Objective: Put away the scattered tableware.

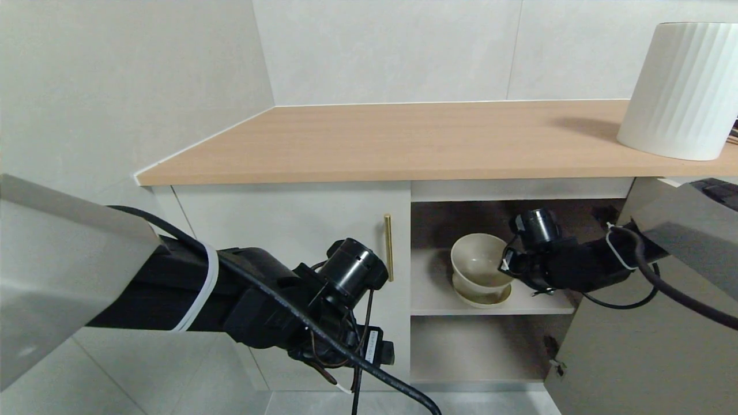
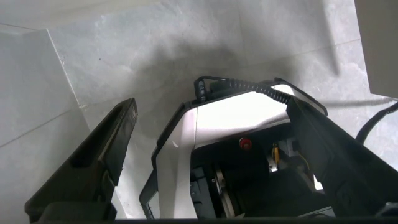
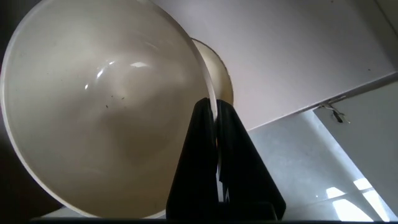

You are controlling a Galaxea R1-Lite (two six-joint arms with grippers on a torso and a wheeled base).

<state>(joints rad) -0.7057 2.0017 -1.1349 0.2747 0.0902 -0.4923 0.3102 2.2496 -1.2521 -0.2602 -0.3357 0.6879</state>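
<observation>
The fingers (image 3: pixel 196 168) of the right gripper (image 1: pixel 507 266) are pinched narrow on the rim of the cream ceramic bowl (image 1: pixel 475 260), one inside the rim and one outside; the left gripper (image 1: pixel 346 349) hangs low before the closed left door, its fingers (image 2: pixel 102 158) spread wide and holding nothing. The long pale wooden countertop (image 1: pixel 403 138) runs across the top, with a tall white ribbed cylinder (image 1: pixel 680 86) at its right end; beneath it the off-white cabinet (image 1: pixel 288 230) has its right door (image 1: pixel 611 357) swung open, baring the upper shelf (image 1: pixel 429 288). The bowl is inside that opening, tilted with its mouth turned out and rightward, its foot low over a shallow cream plate (image 1: pixel 483 298) lying on the shelf; whether foot and plate touch, I cannot tell. From the fingers the plate lies down and to the left, so the right arm is plainly the nearer one; setting down likely calls for levelling the bowl onto the plate. A slim brass handle (image 1: pixel 388 248) stands upright on the shut door.
</observation>
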